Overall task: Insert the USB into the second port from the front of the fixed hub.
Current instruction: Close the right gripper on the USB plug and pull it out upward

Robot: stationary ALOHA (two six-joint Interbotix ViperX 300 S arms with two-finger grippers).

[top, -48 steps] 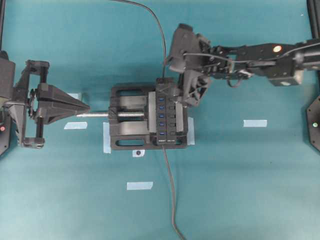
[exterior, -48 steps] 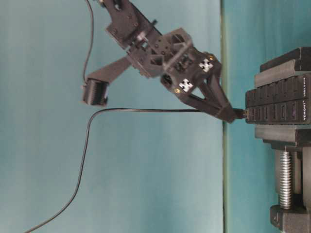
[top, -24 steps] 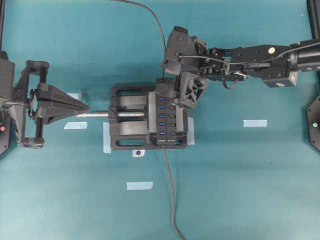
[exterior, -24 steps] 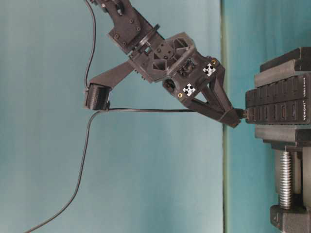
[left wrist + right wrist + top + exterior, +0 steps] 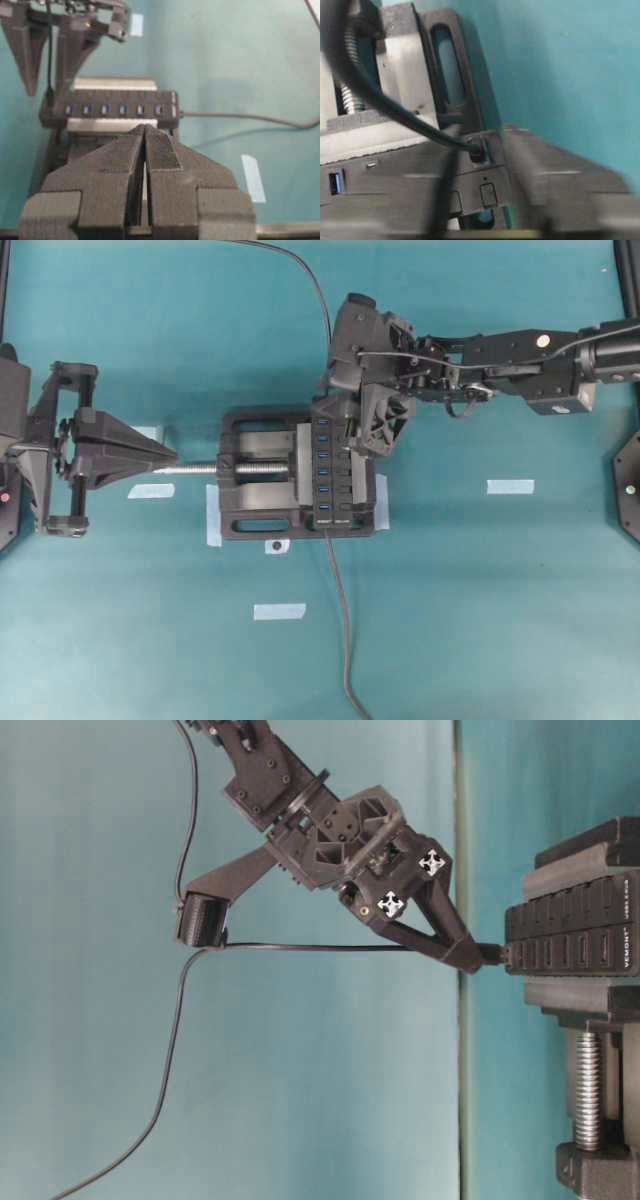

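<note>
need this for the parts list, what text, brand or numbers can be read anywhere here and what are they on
"VEMONT": white letters on the end of the fixed hub, read in the table-level view.
A second, smaller line of print beside it on the hub: too small to read.
Black and white square marker patterns on the right gripper: patterns only, no letters.
Overhead view: small light print at the hub's near end, too small to read.
Both wrist views: no text.

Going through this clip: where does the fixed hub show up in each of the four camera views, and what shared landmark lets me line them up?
Overhead: the fixed hub sits just right of centre, clamped in the vise.
Table-level: at the right edge, mid-height, sockets facing the camera.
Left wrist: across the middle, above the left gripper, row of blue sockets showing.
Right wrist: across the lower left, partly behind the blurred gripper fingers.
Shared landmark: the vise's silver jaws.
</note>
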